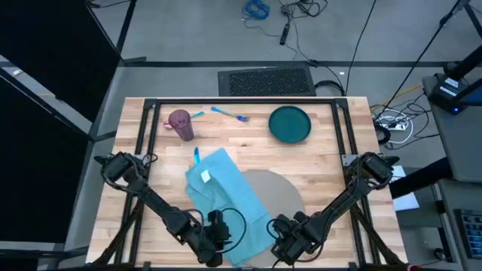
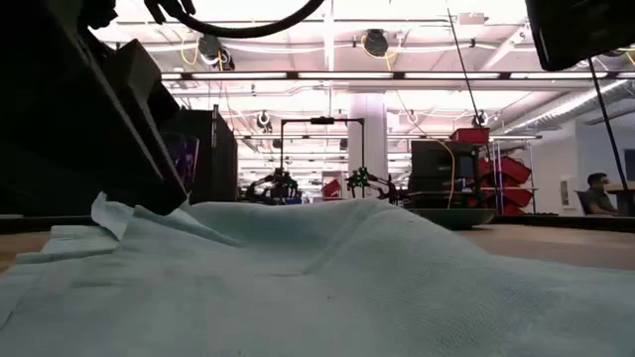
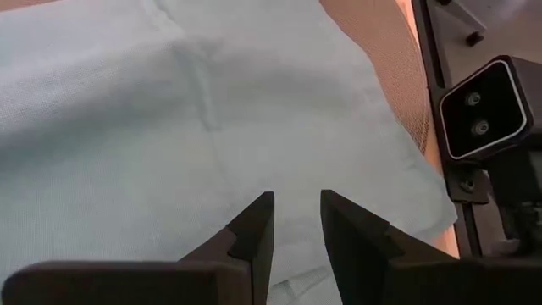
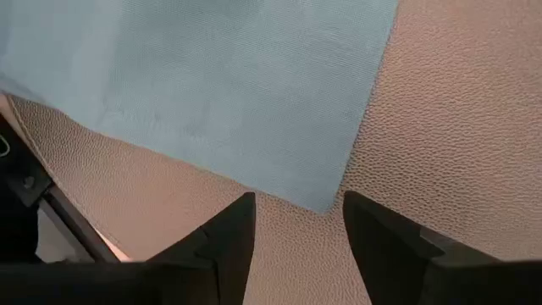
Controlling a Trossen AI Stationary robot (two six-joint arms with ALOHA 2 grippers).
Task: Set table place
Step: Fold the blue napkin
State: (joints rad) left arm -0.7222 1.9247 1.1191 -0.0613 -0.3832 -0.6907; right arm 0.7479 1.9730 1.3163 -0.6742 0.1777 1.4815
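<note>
You have one table (image 1: 324,162), and on it lies one round grey placemat (image 1: 282,188), near the front edge, between your two arms. One light blue cloth (image 1: 222,188) lies across the left part of the placemat and covers it there, so only the right part of the mat shows. You have one dark teal plate (image 1: 290,124) at the back of the table, well apart from the mat. One purple cup (image 1: 181,124) stands at the back left, and a blue fork (image 1: 230,114) lies between the cup and the plate. Your left gripper (image 3: 296,224) hangs over the cloth with its fingers a little apart, pinching nothing. Your right gripper (image 4: 296,224) hangs over the placemat, just beside a corner of the cloth, with its fingers spread wide and holding nothing. In the low view the cloth fills the front and hides most of the table behind it.
</note>
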